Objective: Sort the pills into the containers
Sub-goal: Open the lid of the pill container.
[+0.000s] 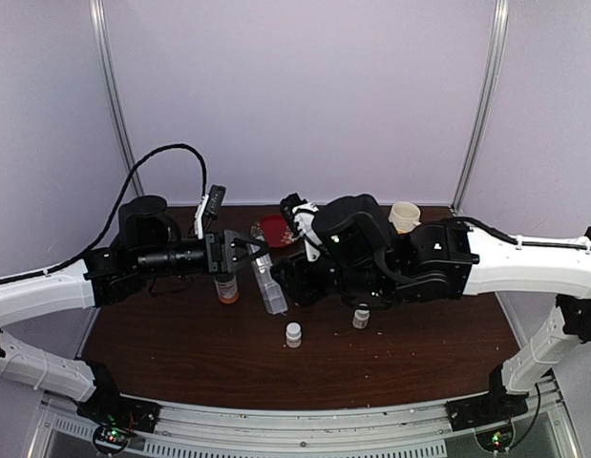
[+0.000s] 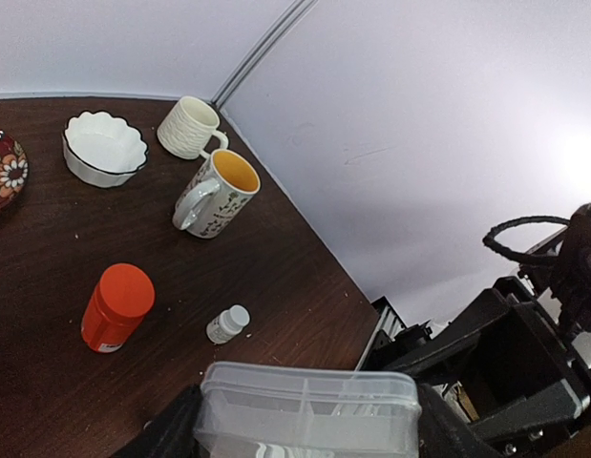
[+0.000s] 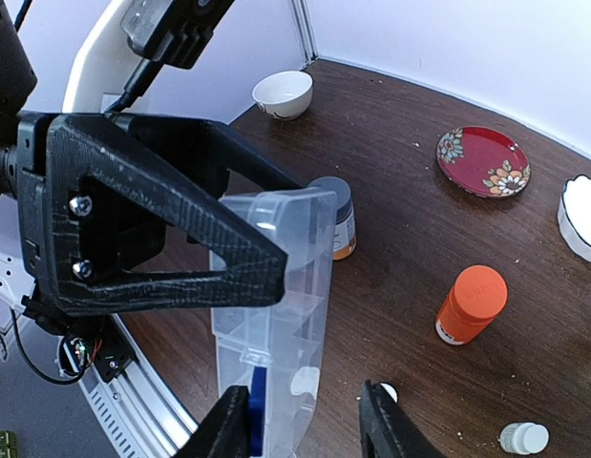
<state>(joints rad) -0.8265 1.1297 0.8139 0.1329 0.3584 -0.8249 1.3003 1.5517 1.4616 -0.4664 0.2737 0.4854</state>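
Note:
The clear pill box (image 3: pixel 276 286) is held up off the table, on edge, its compartments showing through the plastic. My left gripper (image 2: pixel 305 434) is shut on it, one black finger (image 2: pixel 166 429) on each side; it also shows in the top view (image 1: pixel 252 256) and fills the left of the right wrist view (image 3: pixel 152 229). My right gripper (image 3: pixel 306 425) is open, with its jaws either side of the box's near end; the right finger (image 3: pixel 386 425) stands clear of it. A blue piece shows at the box's edge by the other finger. No pills can be made out, only tiny pale specks on the table.
On the brown table (image 1: pixel 400 358) stand an orange bottle (image 3: pixel 472 303), a grey-capped amber bottle (image 3: pixel 335 215), two small white bottles (image 1: pixel 293 334) (image 1: pixel 361 318), a red flowered plate (image 3: pixel 482 160), white bowls (image 2: pixel 105 148) (image 3: pixel 283 93) and two mugs (image 2: pixel 217 194) (image 2: pixel 188 127).

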